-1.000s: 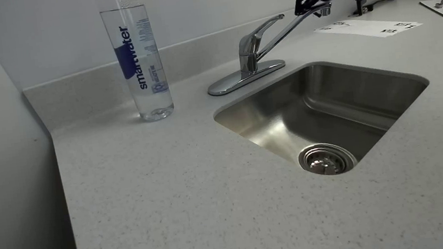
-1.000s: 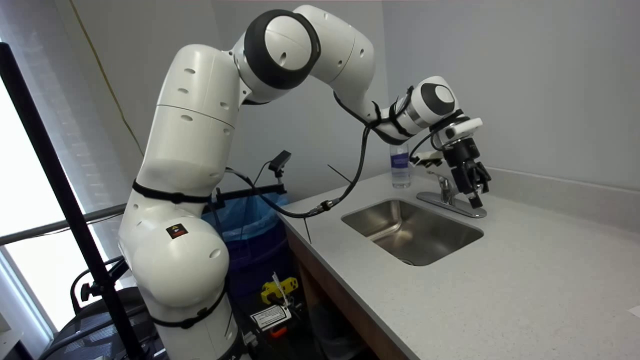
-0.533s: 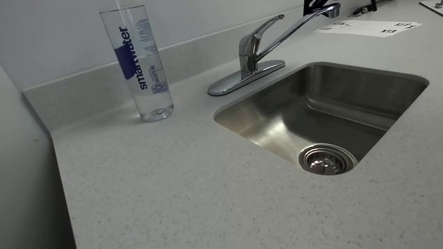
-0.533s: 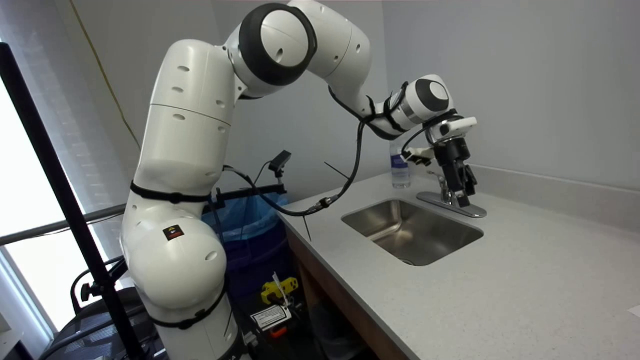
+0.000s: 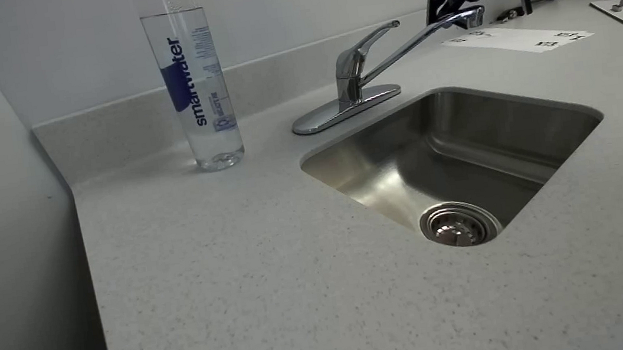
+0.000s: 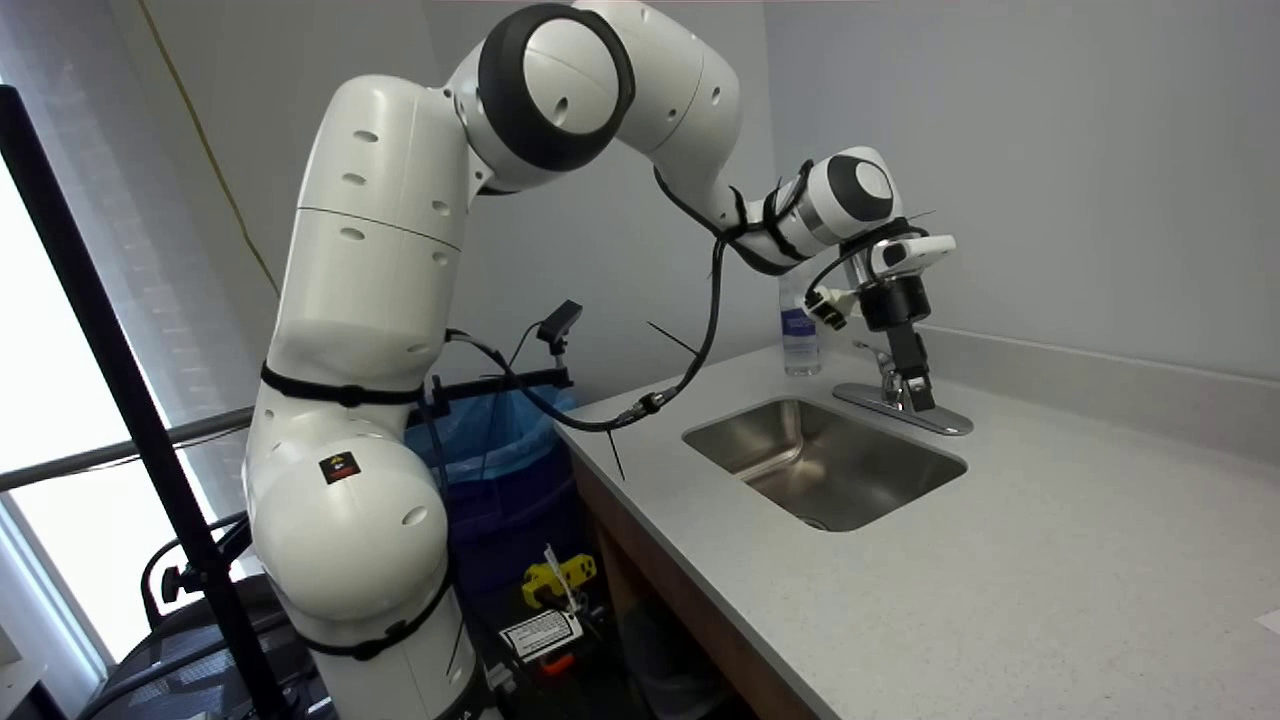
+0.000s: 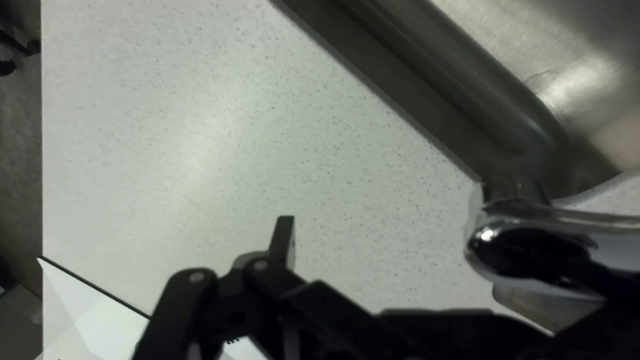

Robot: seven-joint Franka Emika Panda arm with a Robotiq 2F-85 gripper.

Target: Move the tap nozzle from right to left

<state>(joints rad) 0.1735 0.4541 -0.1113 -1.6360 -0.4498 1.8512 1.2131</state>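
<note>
The spout [image 5: 411, 45] lies right of centre in the upper part of the frame in an exterior view, a thin chrome tube springing from the tap [image 5: 349, 86]. Its long axis slants from low on the left to high on the right, levels off toward the end, and the tip turns down. It points right, and in that frame it lies wholly above the upper edge of the sink [image 5: 509, 112]. The short handle [image 5: 375, 39] slants the same way over it.

The gripper [image 5: 484, 17] is at the upper right, released, its fingers spread wide; the tip shows between them, but whether either one touches it I cannot tell.

In the wrist view the spout enters low on the right edge, long axis nearly level, rounded end facing left. A black finger [image 7: 284, 240] stands at lower middle, well apart from it.

In an exterior view the arm [image 6: 370, 230] reaches from the left, and the gripper, pointing down, hides most of the spout. A bottle [image 5: 182, 90] stands on the counter [image 5: 228, 268] at upper left.
</note>
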